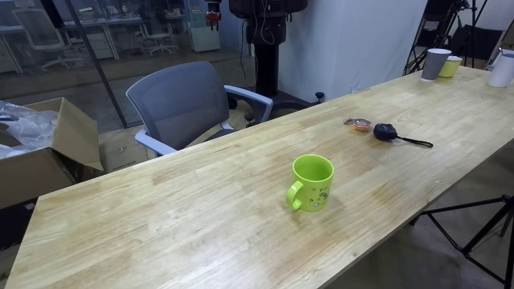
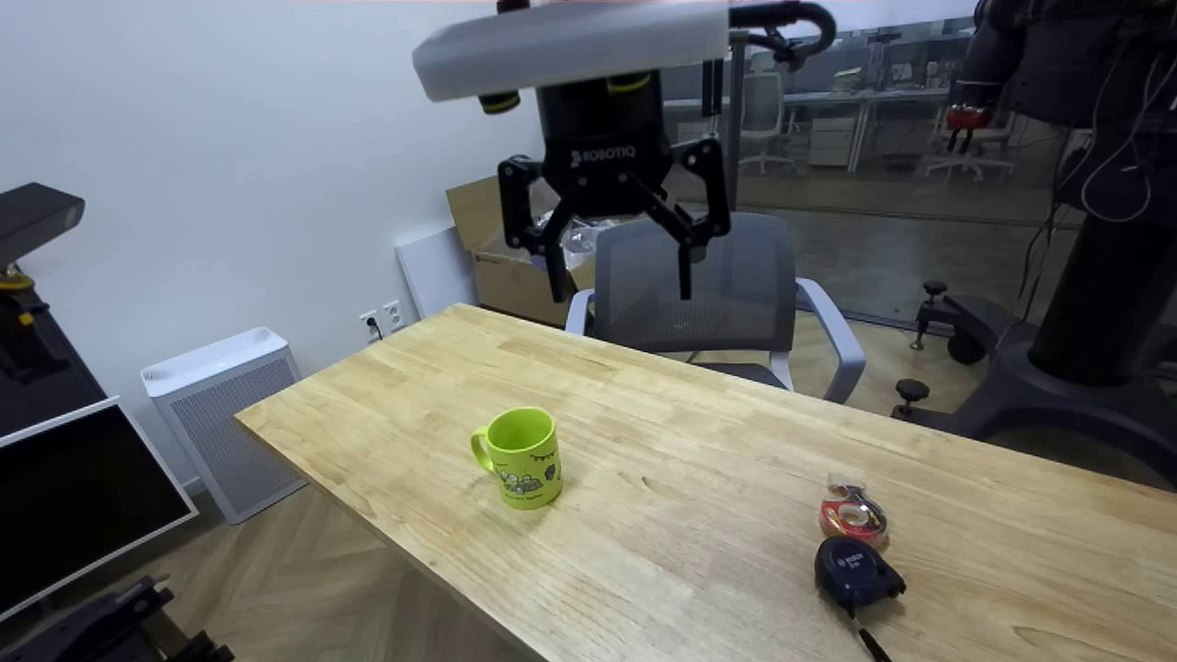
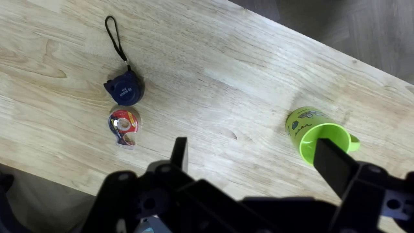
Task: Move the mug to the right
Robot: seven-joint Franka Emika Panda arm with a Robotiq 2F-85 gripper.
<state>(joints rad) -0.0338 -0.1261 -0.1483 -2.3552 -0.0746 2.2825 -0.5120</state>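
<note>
The lime-green mug stands upright on the bench. Well apart from it, a tape dispenser and a dark blue tape measure lie just beside each other. The tool hangs above the bench, its fingers parted wide. A grey cup, a yellow-green cup and a white cup stand far along the bench; a chair stands at its long side.

The desk is topped in pale wood, pretty smooth with a soft sheen. The mug, nearer the long edge opposite the mesh-backed chair, is finished super glossy. Clear shiny plastic is seen on the tape dispenser, duller stuff on the tape measure. Past a chair-side corner, crinkly plastic film is held in a matt cardboard box. The gripper is finished mostly matt black.
</note>
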